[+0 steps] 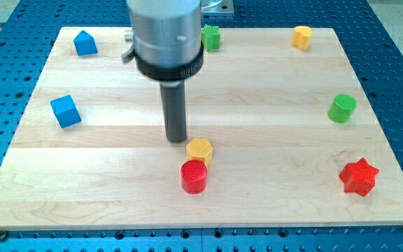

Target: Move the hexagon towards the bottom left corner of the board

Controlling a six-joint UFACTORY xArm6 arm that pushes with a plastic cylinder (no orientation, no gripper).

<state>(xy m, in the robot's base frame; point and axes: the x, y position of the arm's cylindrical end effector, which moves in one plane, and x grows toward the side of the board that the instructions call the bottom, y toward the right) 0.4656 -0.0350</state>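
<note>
Item 1: my tip [177,140], the lower end of a straight dark rod, bare and holding nothing, set on the wooden board [257,203] a little left of the board's middle

Item 2: yellow hexagon [199,150], the task's block, just beside my tip on the view's right and slightly lower; whether the two touch cannot be told

Item 3: red cylinder [194,176], below and right of my tip, touching the yellow hexagon's lower edge

Item 4: blue cube [65,110], well left of my tip, slightly higher

Item 5: blue house-shaped block [85,43], far up and left of my tip, near the top left corner

Item 6: green block [210,37], shape partly hidden by the arm, above my tip at the top edge

Item 7: yellow block [301,36], up and far right of my tip

Item 8: green cylinder [341,108], far right of my tip, slightly higher

Item 9: red star [359,176], far right and lower than my tip
</note>
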